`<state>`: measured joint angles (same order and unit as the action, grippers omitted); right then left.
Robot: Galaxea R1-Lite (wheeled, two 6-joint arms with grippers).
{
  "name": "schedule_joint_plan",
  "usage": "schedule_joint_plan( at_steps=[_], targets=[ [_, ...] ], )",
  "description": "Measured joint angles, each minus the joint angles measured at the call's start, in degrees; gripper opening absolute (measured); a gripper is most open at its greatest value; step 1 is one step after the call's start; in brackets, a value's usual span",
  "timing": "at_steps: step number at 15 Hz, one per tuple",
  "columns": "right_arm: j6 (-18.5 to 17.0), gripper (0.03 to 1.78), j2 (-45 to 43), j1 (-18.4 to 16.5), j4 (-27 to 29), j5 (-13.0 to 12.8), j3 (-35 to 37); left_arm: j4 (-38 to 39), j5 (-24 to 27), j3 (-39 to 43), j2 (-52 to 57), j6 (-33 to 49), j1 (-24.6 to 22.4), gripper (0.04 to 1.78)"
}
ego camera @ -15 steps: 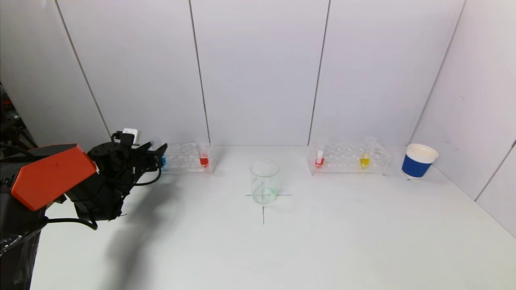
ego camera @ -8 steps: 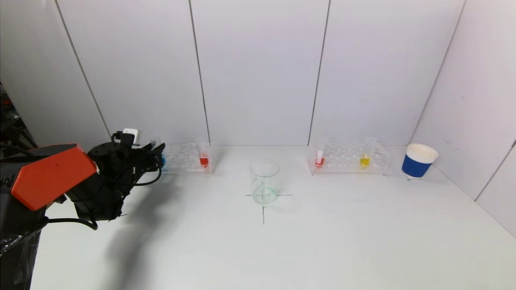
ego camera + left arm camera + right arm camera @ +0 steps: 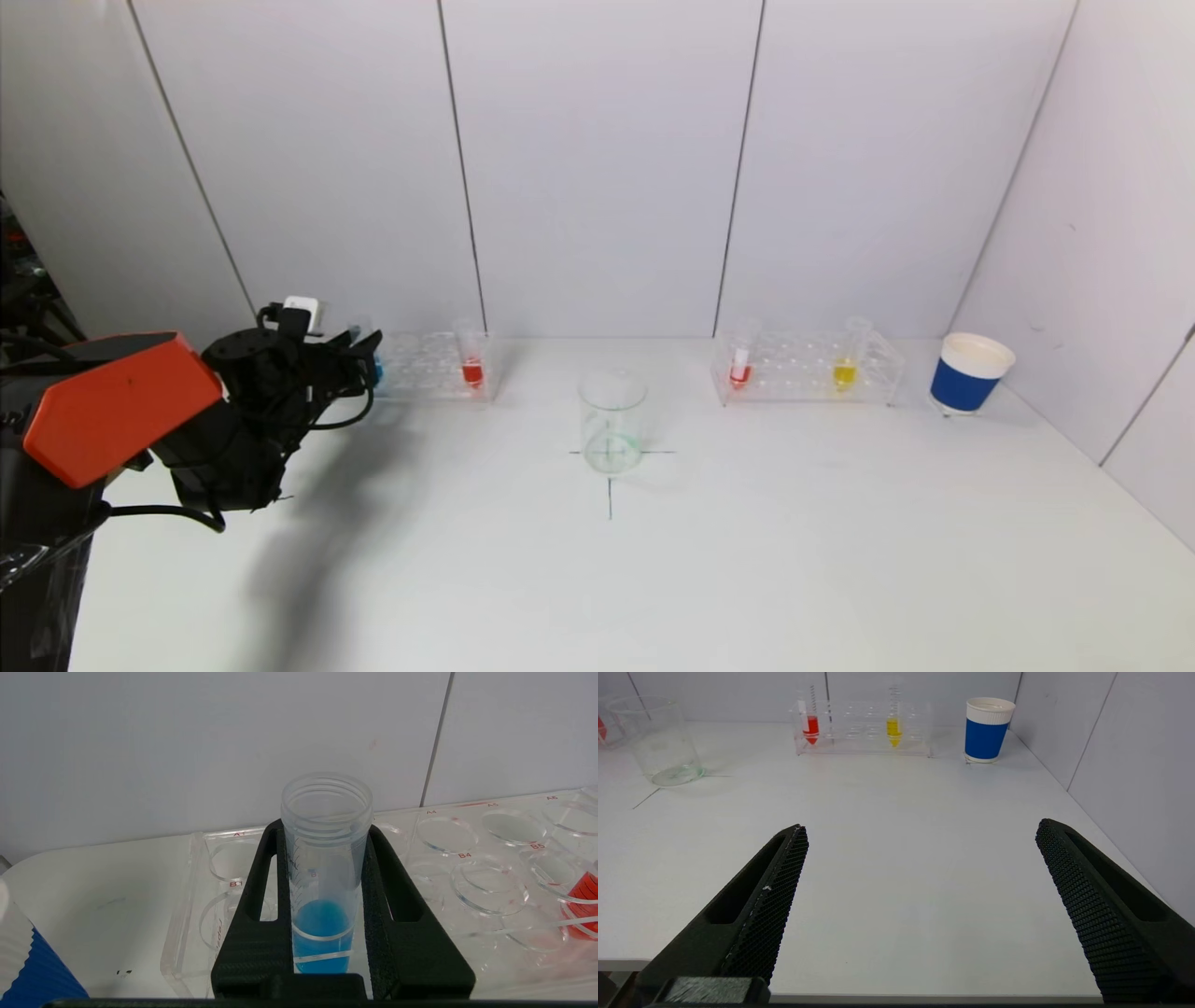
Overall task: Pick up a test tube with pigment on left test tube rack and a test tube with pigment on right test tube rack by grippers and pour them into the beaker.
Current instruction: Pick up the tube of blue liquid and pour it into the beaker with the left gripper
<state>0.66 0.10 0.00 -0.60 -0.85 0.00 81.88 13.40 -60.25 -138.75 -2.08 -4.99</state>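
Blue pigment fills the bottom of the clear, uncapped test tube (image 3: 325, 872) that my left gripper (image 3: 325, 905) clamps from both sides — upright at the left rack's (image 3: 486, 877) outer end. My right gripper (image 3: 920, 914) hangs wide open, holding nothing, over bare table (image 3: 896, 826) — beaker (image 3: 611, 422) centred, well apart.

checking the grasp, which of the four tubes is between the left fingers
The blue tube at the left rack's outer end; left gripper shut on it, unlike the red and yellow ones.
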Motion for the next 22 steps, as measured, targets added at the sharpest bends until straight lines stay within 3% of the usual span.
schedule_joint_plan(
  at_steps=[13, 17, 22],
  targets=[
    [0.0, 1.77, 0.0, 0.0, 0.0, 0.0, 0.0, -10.5, -0.1, -0.6, 12.8, -0.7, 0.2, 0.44],
    [0.0, 1.77, 0.0, 0.0, 0.0, 0.0, 0.0, -17.6, -0.1, -3.5, 19.1, -1.1, 1.4, 0.44],
    [0.0, 1.77, 0.0, 0.0, 0.0, 0.0, 0.0, -33.8, 0.3, -10.7, 27.5, -1.3, 5.0, 0.44]
  ],
)
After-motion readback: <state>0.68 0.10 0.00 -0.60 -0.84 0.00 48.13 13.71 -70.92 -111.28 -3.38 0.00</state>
